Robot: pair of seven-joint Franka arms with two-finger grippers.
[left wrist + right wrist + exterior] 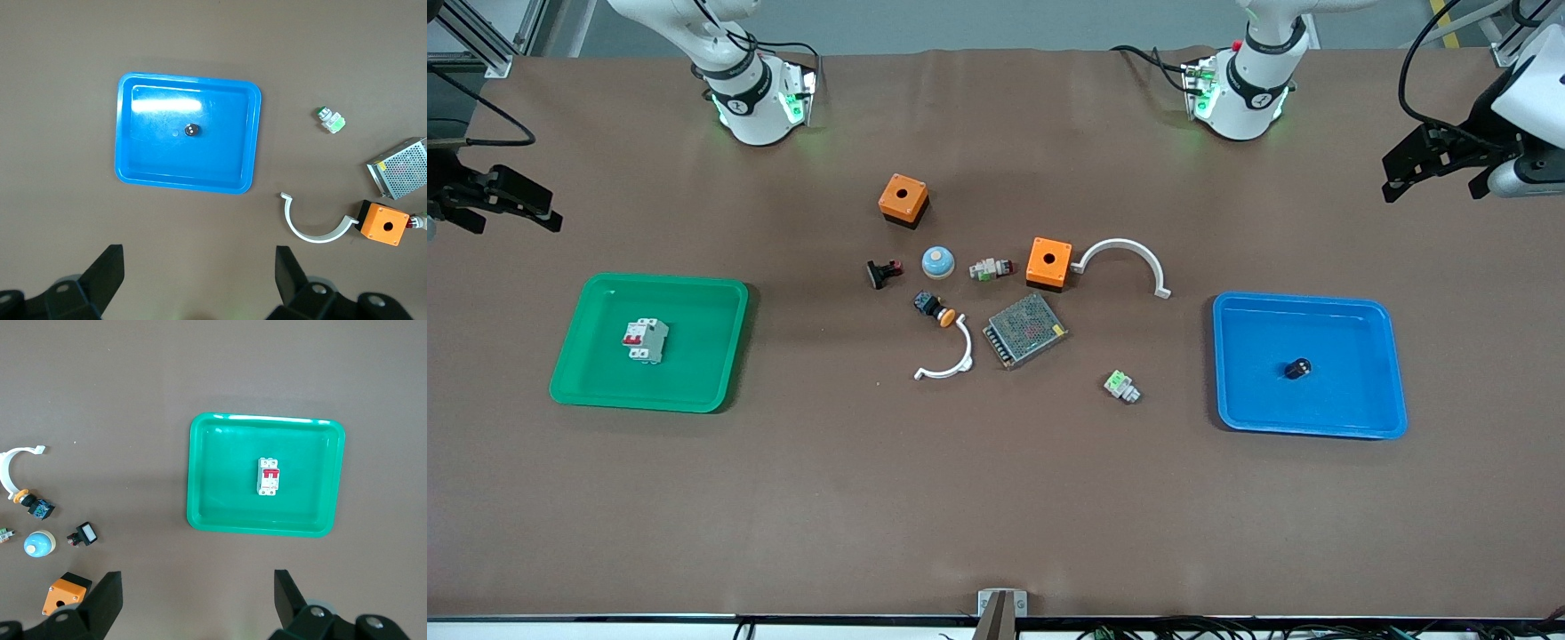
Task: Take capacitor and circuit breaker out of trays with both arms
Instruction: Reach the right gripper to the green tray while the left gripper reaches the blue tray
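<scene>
Nearest the front camera: a green-and-white connector block (pixel 1121 386), lying nearer that camera than the metal mesh power supply (pixel 1025 330), which serves as landmark here. Blue tray (pixel 1369 418) sits toward the left arm's end from the power supply; green tray (pixel 694 391) toward the right arm's end.

Capacitor (pixel 1297 367): tiny black cylinder in the blue tray, near its middle. The left wrist view shows it end-on as a small dark disc with a pale centre (pixel 192 130); the front view shows only a dark blob. Breaker (pixel 646 340): light-grey block with red levers, lying flat in the green tray, roughly central. The right wrist view shows its red switch face clearly (pixel 269 476).

Just farther from the camera than the power supply: an orange box (pixel 1048 262) touching a white curved piece (pixel 1125 259). A second orange box (pixel 903 199) lies farther still. Beside the power supply, toward the right arm's end: an orange-capped button (pixel 934 308) and another white curved piece (pixel 947 360).

Left gripper (pixel 1436 162) hangs over bare table past the blue tray, fingers spread wide, holding nothing; the wrist view shows both fingers (pixel 107 273) well apart. Right gripper (pixel 494 200) hangs over bare table past the green tray, also released, fingers (pixel 110 597) apart and empty. Both arms wait.
</scene>
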